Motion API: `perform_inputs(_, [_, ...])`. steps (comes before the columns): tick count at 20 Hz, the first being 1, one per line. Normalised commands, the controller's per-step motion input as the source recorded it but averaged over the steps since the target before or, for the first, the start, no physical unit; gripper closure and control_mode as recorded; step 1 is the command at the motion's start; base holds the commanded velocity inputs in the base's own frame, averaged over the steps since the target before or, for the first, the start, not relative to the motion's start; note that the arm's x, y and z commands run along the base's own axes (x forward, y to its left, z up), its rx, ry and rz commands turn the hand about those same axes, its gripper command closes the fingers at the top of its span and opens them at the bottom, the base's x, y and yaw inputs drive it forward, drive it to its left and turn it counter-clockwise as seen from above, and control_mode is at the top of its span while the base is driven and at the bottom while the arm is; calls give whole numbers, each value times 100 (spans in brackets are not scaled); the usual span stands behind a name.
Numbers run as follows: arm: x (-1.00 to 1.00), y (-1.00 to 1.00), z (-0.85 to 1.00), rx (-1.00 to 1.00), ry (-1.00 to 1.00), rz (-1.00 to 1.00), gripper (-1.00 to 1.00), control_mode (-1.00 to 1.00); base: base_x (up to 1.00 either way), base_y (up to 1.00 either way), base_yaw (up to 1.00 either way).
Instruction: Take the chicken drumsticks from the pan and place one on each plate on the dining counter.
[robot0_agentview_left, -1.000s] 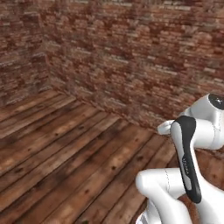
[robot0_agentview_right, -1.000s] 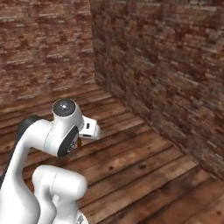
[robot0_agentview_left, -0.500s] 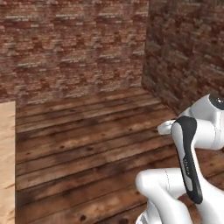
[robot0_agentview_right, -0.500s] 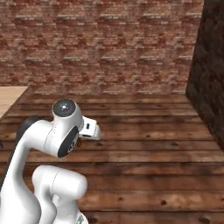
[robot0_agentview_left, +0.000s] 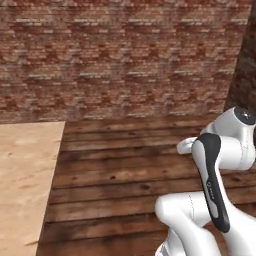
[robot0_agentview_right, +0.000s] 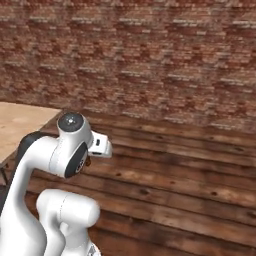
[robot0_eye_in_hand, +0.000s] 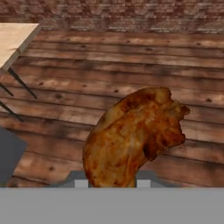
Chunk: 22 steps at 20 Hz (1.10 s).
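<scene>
The whole picture has swung round since a moment ago: the brick corner has slid off to the right and a pale wood slab has come in at the left, so the base is turning, not the things. The arm (robot0_agentview_left: 215, 195) is folded up close in just the same pose. In the hand view the gripper (robot0_eye_in_hand: 109, 181) is closed on a drumstick (robot0_eye_in_hand: 131, 140), which sticks up right in front of the camera. The finger tips show at the bottom, closed in on each side of the meat, and the drumstick hangs over the floor with nothing else under it, so they must be pinching it. It is brown and orange with a shiny, bumpy skin. The narrower part is low near the fingers and it curves up to a knobbly tip at the upper right. Behind it are dark floor boards (robot0_eye_in_hand: 131, 61) and a brick wall (robot0_agentview_left: 125, 60). The pale slab, likely the counter (robot0_agentview_left: 25, 185), sits at the left in the left base view, and its corner shows top left in the hand view with thin dark legs under it. No plate can be seen yet. I think the job now is carrying. To do it well, hold on tight, turn smoothly, and wait to let go until a plate is right below.
</scene>
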Motion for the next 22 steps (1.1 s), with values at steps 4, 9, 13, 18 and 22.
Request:
perform_inputs(4, [0, 0, 0, 0, 0, 0, 100, 100, 100, 0, 20])
perform_inputs(9, [0, 0, 0, 0, 0, 0, 100, 100, 100, 0, 14])
perform_inputs(13, [0, 0, 0, 0, 0, 0, 100, 100, 100, 0, 16])
perform_inputs(18, [0, 0, 0, 0, 0, 0, 100, 100, 100, 0, 17])
perform_inputs(22, [0, 0, 0, 0, 0, 0, 100, 100, 100, 0, 19])
